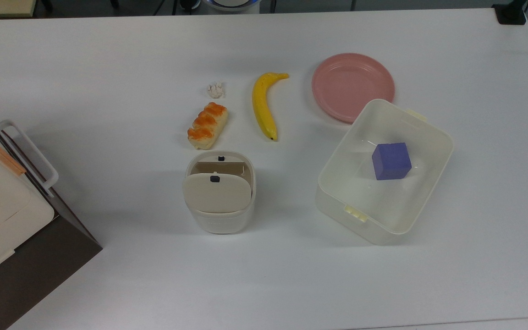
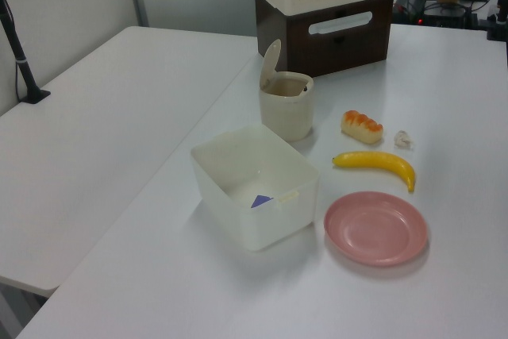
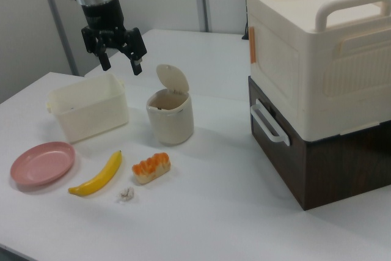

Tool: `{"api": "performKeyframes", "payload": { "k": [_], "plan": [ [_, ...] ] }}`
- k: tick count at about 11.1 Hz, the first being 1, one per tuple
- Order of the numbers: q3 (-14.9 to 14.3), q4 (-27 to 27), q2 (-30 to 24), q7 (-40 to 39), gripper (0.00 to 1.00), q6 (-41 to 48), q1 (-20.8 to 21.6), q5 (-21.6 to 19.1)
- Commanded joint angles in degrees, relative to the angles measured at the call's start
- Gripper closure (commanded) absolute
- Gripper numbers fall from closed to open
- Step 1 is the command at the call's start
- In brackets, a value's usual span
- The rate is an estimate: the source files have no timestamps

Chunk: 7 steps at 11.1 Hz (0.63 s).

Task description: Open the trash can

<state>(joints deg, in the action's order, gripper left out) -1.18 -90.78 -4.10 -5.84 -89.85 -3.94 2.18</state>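
Observation:
The trash can is a small cream-white rounded bin near the table's middle, and its beige lid stands tipped up, leaving the inside showing. The left view has the trash can in front of the brown cabinet, lid raised at its back. In the right view the trash can has its lid upright. My gripper hangs open in the air above the table, up and to the right view's left of the bin, holding nothing.
A translucent tub holds a purple cube. A pink plate, banana, bread roll and paper scrap lie beyond the bin. A cream box on a brown cabinet stands at the table's edge.

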Motion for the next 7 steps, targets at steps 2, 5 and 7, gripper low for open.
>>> {"api": "performKeyframes", "payload": {
  "k": [2,5,7],
  "plan": [
    [-3.56,-1.24,-1.61,1.18,0.0,-1.56,3.07,-0.69],
    [-3.65,-1.33,-1.61,1.27,0.0,-1.38,2.8,-1.13],
    [-3.65,-1.33,-1.52,1.44,0.0,-0.33,2.8,-1.83]
  ]
}}
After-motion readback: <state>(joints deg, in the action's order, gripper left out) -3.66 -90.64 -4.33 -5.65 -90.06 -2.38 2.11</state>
